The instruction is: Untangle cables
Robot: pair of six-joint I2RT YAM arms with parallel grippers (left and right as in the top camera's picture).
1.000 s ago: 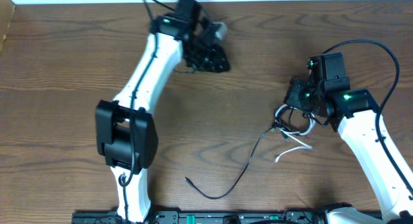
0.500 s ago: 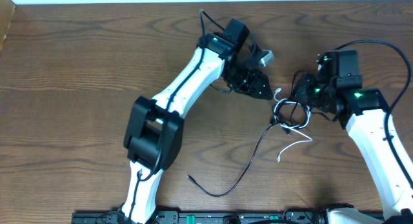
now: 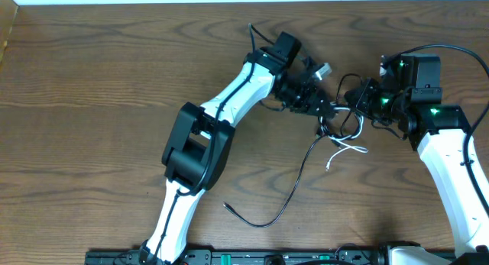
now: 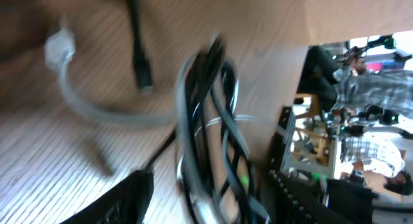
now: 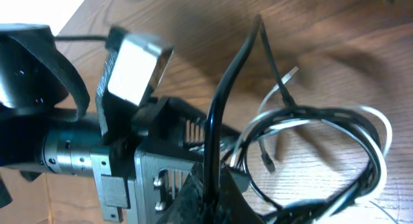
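The white cable [image 3: 353,148] and black cable [image 3: 296,185] hang looped together above the worktop [image 3: 92,105], between the two arms. The right pincer [image 3: 361,105] is clamped on the black cable at the edge of the loops. The left pincer [image 3: 327,112], fingers apart, straddles the bundle and crowds close against the right one. The black cable's loose tail trails toward the near edge.

Overhead view: bright, even light from above. The counter [image 3: 92,82] is sharp edge to edge, grain legible, shadows soft and short.

Left wrist view: heavy motion blur. The cables [image 4: 206,121] are smeared into streaks, and the far background at right is brightly lit.

Right wrist view: blown-out white patch in the top left corner. The dark foreground at the bottom edge is out of focus, and faint cable shadows lie on the wood
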